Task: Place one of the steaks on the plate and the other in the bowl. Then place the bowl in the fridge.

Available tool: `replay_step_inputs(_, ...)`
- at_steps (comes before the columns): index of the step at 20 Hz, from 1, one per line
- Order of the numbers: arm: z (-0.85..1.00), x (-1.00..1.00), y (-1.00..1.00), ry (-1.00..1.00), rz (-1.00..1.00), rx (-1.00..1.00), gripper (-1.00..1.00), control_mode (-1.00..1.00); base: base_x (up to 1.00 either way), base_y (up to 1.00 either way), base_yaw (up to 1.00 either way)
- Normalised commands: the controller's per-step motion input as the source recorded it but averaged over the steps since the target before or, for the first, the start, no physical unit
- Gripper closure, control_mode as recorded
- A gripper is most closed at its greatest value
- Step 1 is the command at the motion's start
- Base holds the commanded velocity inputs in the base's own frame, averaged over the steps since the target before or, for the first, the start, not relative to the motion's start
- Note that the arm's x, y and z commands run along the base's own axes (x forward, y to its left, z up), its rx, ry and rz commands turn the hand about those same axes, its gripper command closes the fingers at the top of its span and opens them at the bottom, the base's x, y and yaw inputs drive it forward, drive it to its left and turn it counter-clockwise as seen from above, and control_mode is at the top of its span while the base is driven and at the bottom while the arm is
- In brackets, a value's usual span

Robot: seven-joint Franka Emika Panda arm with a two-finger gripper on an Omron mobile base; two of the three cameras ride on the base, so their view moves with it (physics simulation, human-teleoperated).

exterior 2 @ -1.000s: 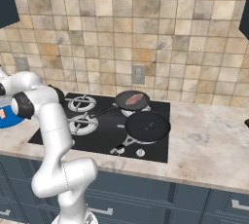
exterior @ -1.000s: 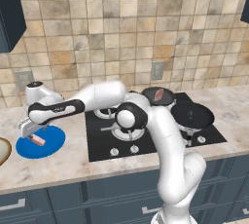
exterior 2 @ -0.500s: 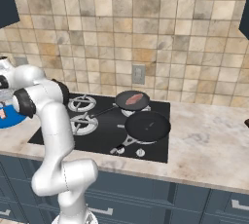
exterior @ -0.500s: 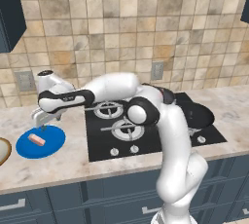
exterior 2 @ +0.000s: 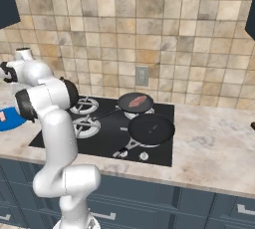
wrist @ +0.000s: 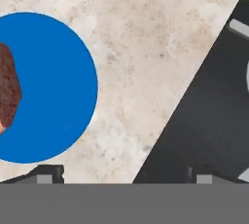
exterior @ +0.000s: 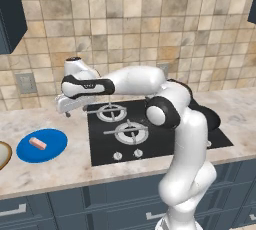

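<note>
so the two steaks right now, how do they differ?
Place: one steak lies on the blue plate on the counter left of the cooktop; the other steak lies in a small dark pan at the back of the cooktop.
Task state: the plate one looks placed; the pan one has yet to reach the bowl.
Shared: both are small, flat, pinkish-red, lying free, neither held; the gripper is open and apart from both.

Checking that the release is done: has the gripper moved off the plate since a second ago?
Yes. The gripper, fingers open, has risen and shifted right from above the blue plate toward the stovetop.
</note>
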Motion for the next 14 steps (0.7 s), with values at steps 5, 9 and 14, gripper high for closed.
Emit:
replay_step_inputs(5,0.20,0.38,-1.00,0.00,-0.41,0.00,-1.00,-1.00,0.00,0.00,0.00)
replay_step_inputs(9,0.17,0.18,-1.00,0.06,-0.44,0.01,-1.00,-1.00,0.00,0.00,0.00)
replay_step_inputs(14,0.25,0.30,-1.00,0.11,-0.32,0.02,-1.00,-1.00,0.00,0.00,0.00)
